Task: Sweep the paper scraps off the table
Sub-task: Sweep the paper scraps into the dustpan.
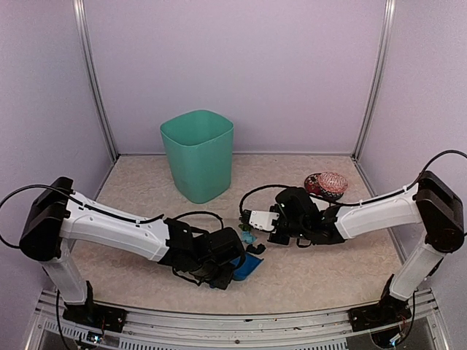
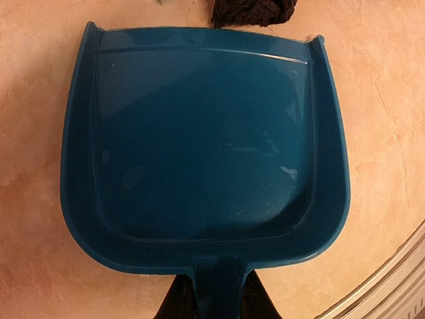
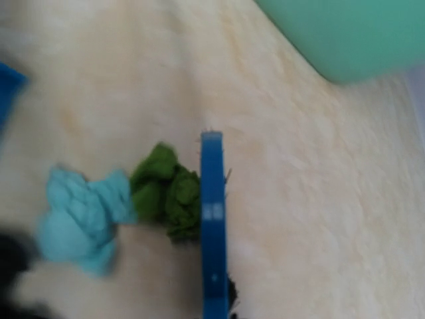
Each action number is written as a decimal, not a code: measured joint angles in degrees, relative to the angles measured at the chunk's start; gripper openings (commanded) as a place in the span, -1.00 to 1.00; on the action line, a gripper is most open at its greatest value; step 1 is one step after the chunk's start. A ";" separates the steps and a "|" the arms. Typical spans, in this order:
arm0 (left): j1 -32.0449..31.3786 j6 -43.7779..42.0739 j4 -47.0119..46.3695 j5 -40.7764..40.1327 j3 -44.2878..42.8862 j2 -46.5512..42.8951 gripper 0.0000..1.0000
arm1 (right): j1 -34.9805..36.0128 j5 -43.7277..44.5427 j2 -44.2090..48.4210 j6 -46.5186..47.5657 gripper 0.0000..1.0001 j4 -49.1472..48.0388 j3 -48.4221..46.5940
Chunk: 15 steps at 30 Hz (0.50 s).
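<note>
Surface edge: the surface (image 1: 328,270) is showing its metal front rim just beside the dustpan's handle end.
Left claw: the left claw (image 2: 216,300) is clamping the handle of the blue dustpan (image 2: 206,139), which is lying flat with its mouth facing away from the arm bases.
Dustpan contents: nothing is lying in the pan.
Paper scraps: the paper scraps (image 1: 250,239) are sitting mid-surface. A black scrap (image 2: 252,10) is resting at the pan's lip. A light blue scrap (image 3: 83,216) and a green scrap (image 3: 169,193) are touching each other just beyond it.
Right claw: the right claw (image 1: 264,222) is clenching the blue brush (image 3: 212,226), whose edge is pressing against the green scrap.
Far items: a patterned bowl (image 1: 326,184) and a green bin (image 1: 198,154) are standing well apart from the scraps.
Risk: the bristles could be riding over the light scraps or flicking them sideways past the pan, since the scraps are lying off the lip's centre. A pan lifting off the surface would be letting scraps slide underneath.
Hidden: the right claw's fingers are not showing in the right wrist view. That view is blurring, and a dark patch at its lower left is staying unidentifiable.
</note>
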State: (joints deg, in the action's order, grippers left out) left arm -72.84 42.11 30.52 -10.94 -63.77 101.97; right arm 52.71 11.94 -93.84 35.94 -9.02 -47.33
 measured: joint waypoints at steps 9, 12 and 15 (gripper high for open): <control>2.60 -1.20 -0.90 3.85 -0.57 1.49 -1.00 | 7.10 -0.55 2.75 -7.41 -1.00 5.68 0.31; 3.10 -1.36 -1.95 4.61 -0.42 1.51 -1.00 | 8.57 -1.95 5.14 -11.65 -1.00 6.80 1.29; 3.39 -1.46 -3.56 4.90 0.59 1.51 -1.00 | 9.86 -4.02 8.37 -16.13 -1.00 7.32 3.23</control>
State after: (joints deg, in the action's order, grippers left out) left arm -69.45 40.64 26.96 -6.04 -63.18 103.48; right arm 62.57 7.92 -85.47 19.81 -1.69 -44.10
